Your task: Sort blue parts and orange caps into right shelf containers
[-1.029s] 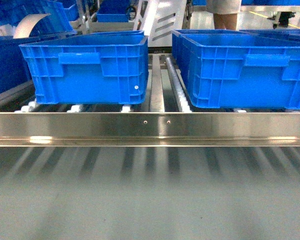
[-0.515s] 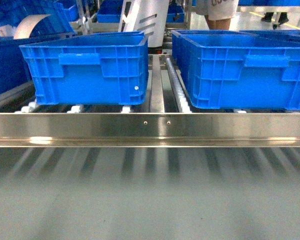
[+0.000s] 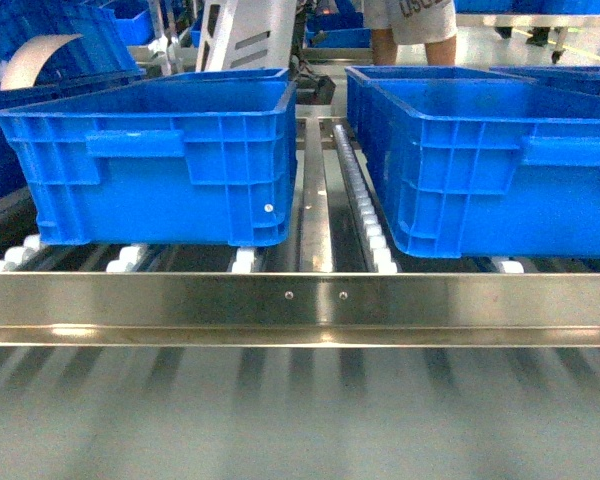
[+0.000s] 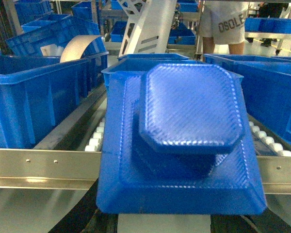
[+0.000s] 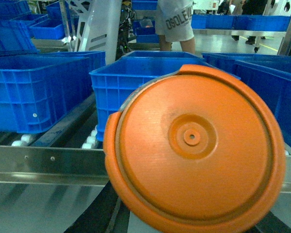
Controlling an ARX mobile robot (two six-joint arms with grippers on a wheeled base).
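Observation:
In the left wrist view a blue part (image 4: pixel 184 141), a square tray shape with an octagonal raised block, fills the frame. My left gripper (image 4: pixel 165 221) is shut on its lower edge, with only dark fingers (image 4: pixel 109 223) showing beneath. The right wrist view is filled by a round orange cap (image 5: pixel 194 145), which my right gripper (image 5: pixel 184 225) is shut on, fingers (image 5: pixel 99 208) dark below it. Two right shelf containers stand on the rollers: the left crate (image 3: pixel 150 170) and the right crate (image 3: pixel 500 170). Neither gripper shows in the head view.
A steel front rail (image 3: pixel 300 300) crosses before the crates, with a roller track (image 3: pixel 365 210) in the gap between them. Behind stand a white machine frame (image 3: pixel 245 35) and a person in white shorts (image 3: pixel 410 20). More blue crates (image 4: pixel 34 97) line the left.
The head view has drawn closer to the shelf, so both crates look larger and the rail sits lower. The person and the white frame behind have shifted left.

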